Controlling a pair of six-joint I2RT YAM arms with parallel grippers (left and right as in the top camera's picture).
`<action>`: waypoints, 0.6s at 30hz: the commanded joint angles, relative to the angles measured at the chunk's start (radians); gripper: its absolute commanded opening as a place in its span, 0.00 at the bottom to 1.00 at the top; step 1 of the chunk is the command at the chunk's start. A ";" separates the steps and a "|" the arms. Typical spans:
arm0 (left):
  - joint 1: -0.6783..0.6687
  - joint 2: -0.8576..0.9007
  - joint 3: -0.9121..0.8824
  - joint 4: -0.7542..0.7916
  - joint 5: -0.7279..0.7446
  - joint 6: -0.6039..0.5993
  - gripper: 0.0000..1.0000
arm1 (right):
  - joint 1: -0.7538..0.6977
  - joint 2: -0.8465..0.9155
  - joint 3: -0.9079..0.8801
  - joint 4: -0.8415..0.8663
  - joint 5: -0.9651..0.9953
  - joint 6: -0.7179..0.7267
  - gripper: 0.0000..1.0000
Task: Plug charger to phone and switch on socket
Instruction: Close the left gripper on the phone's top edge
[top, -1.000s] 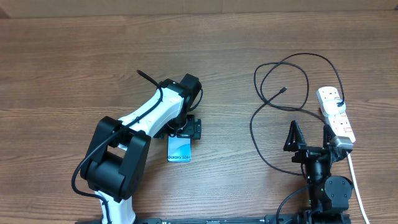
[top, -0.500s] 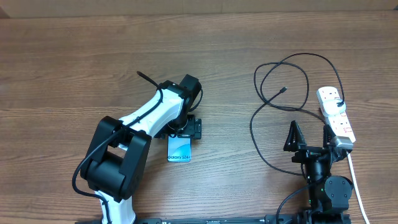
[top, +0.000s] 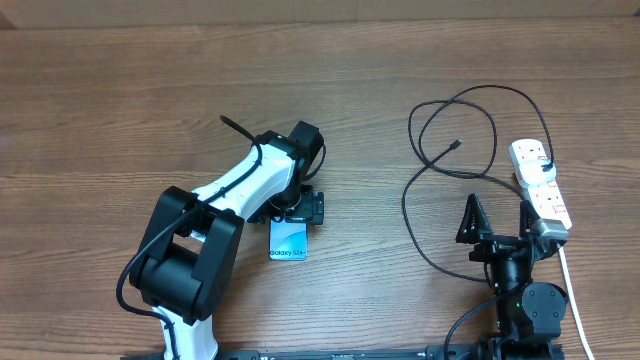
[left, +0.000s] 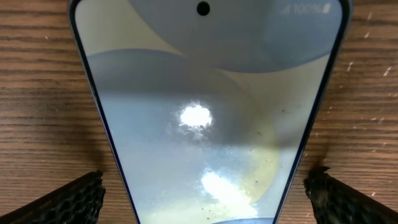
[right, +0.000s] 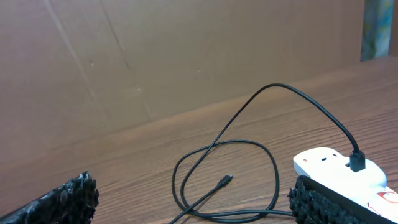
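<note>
The phone (top: 289, 241) lies flat on the wooden table, its lit light-blue screen up with "Galaxy S24+" text at its near end. It fills the left wrist view (left: 205, 112). My left gripper (top: 297, 207) hangs over its far end, open, one finger on each side of the phone without touching (left: 205, 199). The black charger cable (top: 452, 110) loops at the right, its small plug (top: 456, 145) free on the table, also in the right wrist view (right: 225, 181). The white socket strip (top: 541, 186) lies at the far right. My right gripper (top: 496, 217) is open and empty beside it.
The strip's thick white cord (top: 572, 290) runs toward the near edge at the right. The charger's other end is plugged into the strip (right: 356, 160). A brown cardboard wall (right: 155, 56) stands behind the table.
</note>
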 joint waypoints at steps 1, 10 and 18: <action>0.001 0.011 -0.011 0.001 0.001 -0.014 1.00 | 0.001 -0.008 -0.011 0.003 -0.002 -0.004 1.00; 0.001 0.011 -0.082 0.080 0.008 -0.026 1.00 | 0.001 -0.008 -0.011 0.003 -0.002 -0.004 1.00; 0.001 0.011 -0.082 0.085 0.007 -0.026 0.95 | 0.001 -0.008 -0.011 0.003 -0.002 -0.004 1.00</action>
